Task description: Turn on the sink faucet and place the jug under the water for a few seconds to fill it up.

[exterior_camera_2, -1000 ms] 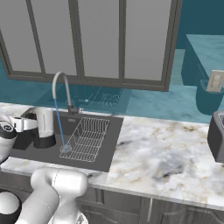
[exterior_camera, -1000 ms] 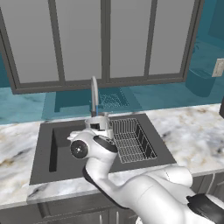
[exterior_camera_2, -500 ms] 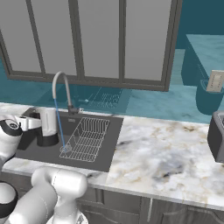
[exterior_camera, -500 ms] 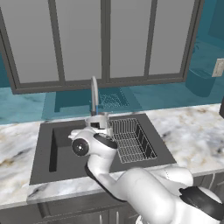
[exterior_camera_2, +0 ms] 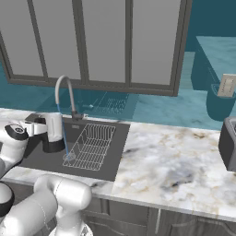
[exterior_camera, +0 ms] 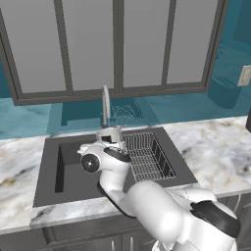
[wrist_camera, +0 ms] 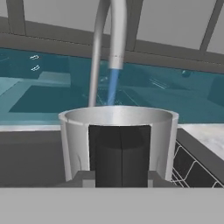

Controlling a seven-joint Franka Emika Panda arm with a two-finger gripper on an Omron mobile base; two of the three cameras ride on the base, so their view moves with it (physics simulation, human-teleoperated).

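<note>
The sink faucet arches over the dark sink, and a thin blue stream of water falls from its spout onto the wire rack. My gripper is shut on the jug, holding it upright over the basin just left of the stream. In the left base view the jug sits below the faucet, in front of my wrist. In the hand view the jug is close up, with the spout and water right behind its far rim.
Marble counter runs along both sides of the sink. A teal backsplash stands behind the faucet. A dark appliance sits at the counter's far right. The sink's left half is bare.
The jug and my hand have shifted slightly toward the water stream. The water has kept running all along.
</note>
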